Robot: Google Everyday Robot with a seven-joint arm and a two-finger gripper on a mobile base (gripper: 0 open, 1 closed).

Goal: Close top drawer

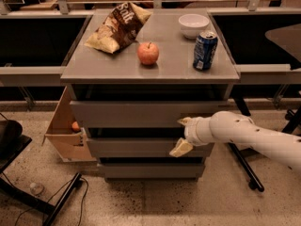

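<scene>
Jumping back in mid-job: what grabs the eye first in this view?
The white arm extends from the picture's right, its gripper open at the lower edge of the top drawer. Next, on the cabinet top: a red apple at centre, a blue can beside it, a chip bag behind.

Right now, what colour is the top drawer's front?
The top drawer is matte grey, camera view; pincer at its lower edge.

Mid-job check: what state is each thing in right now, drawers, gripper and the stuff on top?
Top drawer: partly open, front standing out.
Middle drawer: looks slightly open.
Bottom drawer: looks slightly open.
Gripper: jaws open, at the top drawer's front, right end.
Can: upright.
Bowl: upright.
Chip bag: lying flat.
Apple: stem up.
Box: open, on the floor.
</scene>
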